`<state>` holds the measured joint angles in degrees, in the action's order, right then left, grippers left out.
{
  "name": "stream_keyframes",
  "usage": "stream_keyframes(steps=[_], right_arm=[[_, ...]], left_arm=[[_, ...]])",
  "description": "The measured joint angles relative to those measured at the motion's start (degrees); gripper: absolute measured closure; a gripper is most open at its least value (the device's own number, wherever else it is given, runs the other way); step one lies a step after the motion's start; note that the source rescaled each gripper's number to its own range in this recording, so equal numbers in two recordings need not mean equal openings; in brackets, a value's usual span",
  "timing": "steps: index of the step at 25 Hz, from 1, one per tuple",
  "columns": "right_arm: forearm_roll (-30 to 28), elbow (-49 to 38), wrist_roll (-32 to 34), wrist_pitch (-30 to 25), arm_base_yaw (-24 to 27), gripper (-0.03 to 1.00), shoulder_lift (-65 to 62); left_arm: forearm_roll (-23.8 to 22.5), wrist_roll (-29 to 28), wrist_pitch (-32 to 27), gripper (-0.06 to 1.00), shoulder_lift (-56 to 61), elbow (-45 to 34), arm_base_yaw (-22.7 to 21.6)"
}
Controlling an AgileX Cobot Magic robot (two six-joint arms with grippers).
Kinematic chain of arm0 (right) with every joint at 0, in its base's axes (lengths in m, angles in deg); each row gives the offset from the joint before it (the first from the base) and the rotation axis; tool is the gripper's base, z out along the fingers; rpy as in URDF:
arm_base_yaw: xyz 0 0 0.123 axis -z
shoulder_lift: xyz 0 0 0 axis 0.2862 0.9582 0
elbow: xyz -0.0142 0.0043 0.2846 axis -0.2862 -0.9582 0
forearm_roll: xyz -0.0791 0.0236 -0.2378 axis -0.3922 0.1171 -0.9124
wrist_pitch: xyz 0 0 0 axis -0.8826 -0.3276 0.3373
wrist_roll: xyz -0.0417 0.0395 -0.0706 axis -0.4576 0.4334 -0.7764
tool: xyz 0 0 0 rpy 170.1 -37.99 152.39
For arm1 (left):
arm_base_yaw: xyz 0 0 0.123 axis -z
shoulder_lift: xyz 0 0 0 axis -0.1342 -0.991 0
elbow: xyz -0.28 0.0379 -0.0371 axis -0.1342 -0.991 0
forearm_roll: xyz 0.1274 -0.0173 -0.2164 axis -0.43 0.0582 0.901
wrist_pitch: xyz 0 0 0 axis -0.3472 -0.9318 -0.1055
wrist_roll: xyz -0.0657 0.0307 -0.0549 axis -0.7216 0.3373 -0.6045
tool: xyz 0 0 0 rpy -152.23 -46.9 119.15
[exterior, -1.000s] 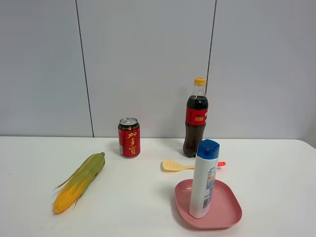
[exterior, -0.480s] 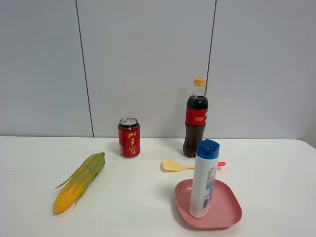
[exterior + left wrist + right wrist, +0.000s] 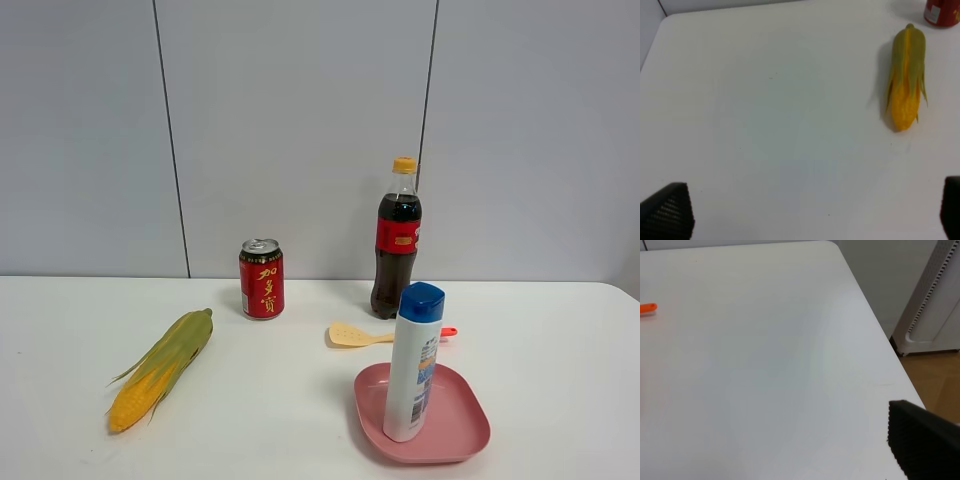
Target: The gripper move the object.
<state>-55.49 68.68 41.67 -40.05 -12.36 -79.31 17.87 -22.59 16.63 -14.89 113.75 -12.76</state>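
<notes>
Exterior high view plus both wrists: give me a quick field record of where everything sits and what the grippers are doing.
object: white bottle, blue cap, upright on the pink plate
behind plate: yellow spatula, orange handle, lying flat
cola bottle: upright near the wall
red can: upright, left of the cola bottle
corn: lying on the table's left side
left gripper: fingers spread, over bare table, holding nothing
right gripper: only one finger visible, open, holding nothing

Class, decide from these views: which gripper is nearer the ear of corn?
Left. The left gripper looks over bare table toward the corn. The right gripper sits at the table's far right edge, with no corn in its view.
</notes>
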Motion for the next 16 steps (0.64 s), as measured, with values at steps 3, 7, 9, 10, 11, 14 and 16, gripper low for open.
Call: stream_keyframes(steps=[3, 7, 9, 10, 11, 14, 16], right_arm=[[0.00, 0.00, 0.00, 0.00, 0.00, -0.03, 0.00], [0.00, 0.00, 0.00, 0.00, 0.00, -0.03, 0.00], [0.00, 0.00, 0.00, 0.00, 0.00, -0.03, 0.00], [0.00, 0.00, 0.00, 0.00, 0.00, -0.03, 0.00], [0.00, 0.00, 0.00, 0.00, 0.00, -0.03, 0.00], [0.00, 0.00, 0.00, 0.00, 0.00, -0.03, 0.00], [0.00, 0.00, 0.00, 0.00, 0.00, -0.03, 0.00]], left_arm=[[0.00, -0.05, 0.00, -0.06, 0.00, 0.00, 0.00], [0.00, -0.05, 0.00, -0.06, 0.00, 0.00, 0.00], [0.00, -0.05, 0.00, -0.06, 0.00, 0.00, 0.00], [0.00, -0.05, 0.00, -0.06, 0.00, 0.00, 0.00], [0.00, -0.05, 0.00, -0.06, 0.00, 0.00, 0.00], [0.00, -0.05, 0.00, -0.06, 0.00, 0.00, 0.00], [0.00, -0.05, 0.00, -0.06, 0.00, 0.00, 0.00]])
